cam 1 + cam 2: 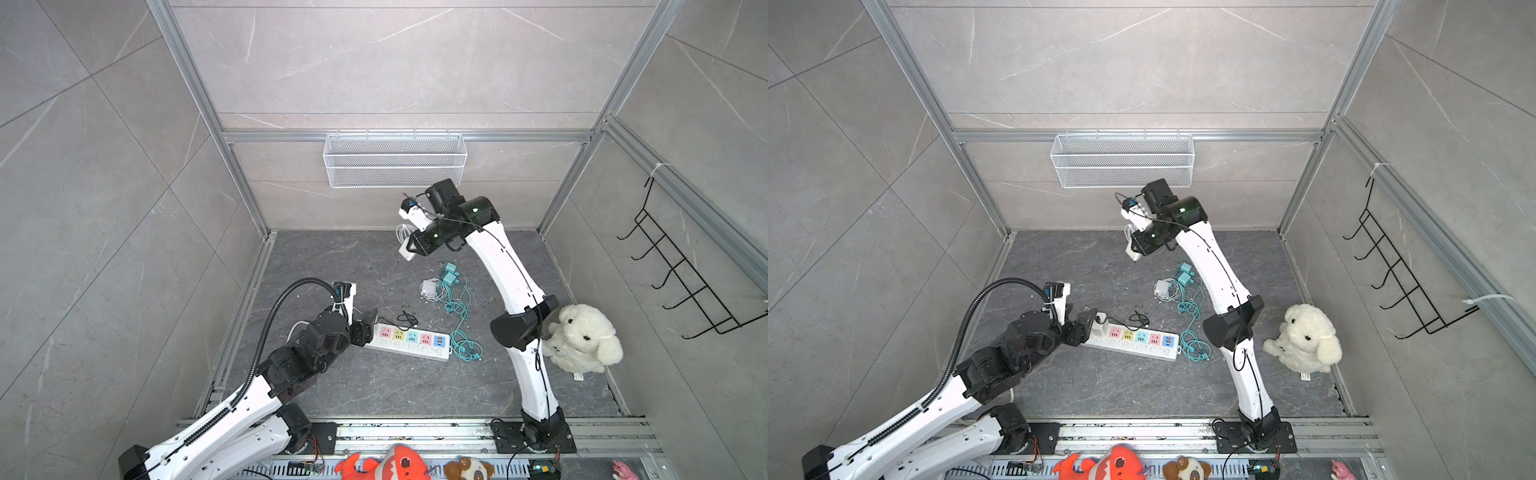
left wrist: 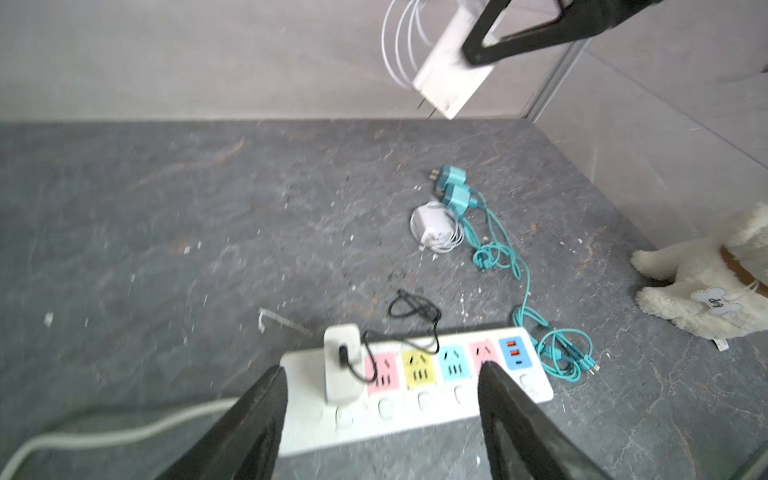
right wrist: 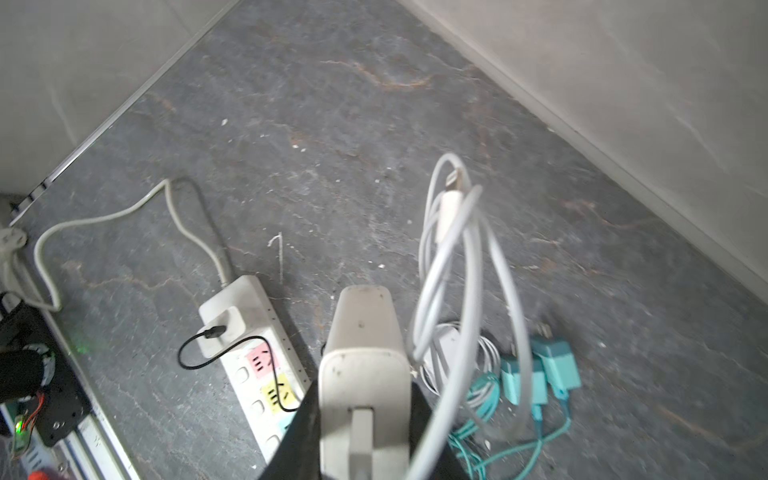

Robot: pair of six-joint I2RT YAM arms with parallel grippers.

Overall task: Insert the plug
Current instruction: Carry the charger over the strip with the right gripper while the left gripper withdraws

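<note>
A white charger plug (image 3: 363, 374) hangs high above the back of the floor, with my right gripper (image 3: 365, 415) shut on its body. Its white cable (image 3: 457, 257) dangles in loops beside it. Both top views show the plug (image 1: 407, 252) (image 1: 1133, 253) in the air, and so does the left wrist view (image 2: 451, 70), prongs pointing down. The white power strip (image 1: 432, 352) (image 1: 1154, 352) (image 2: 307, 415) (image 3: 249, 299) lies on the floor with coloured sockets. A white adapter (image 2: 340, 365) with a black cable sits in its left end. My left gripper (image 2: 382, 368) (image 1: 368, 328) stands open over that end.
Two teal chargers (image 1: 451, 274) with tangled teal cable and a small white charger (image 1: 430, 289) lie behind the strip's right part, the teal cable running down to its right end. A white plush dog (image 1: 582, 336) sits by the right wall. A wire basket (image 1: 395, 160) hangs on the back wall, a black hook rack (image 1: 681, 266) on the right.
</note>
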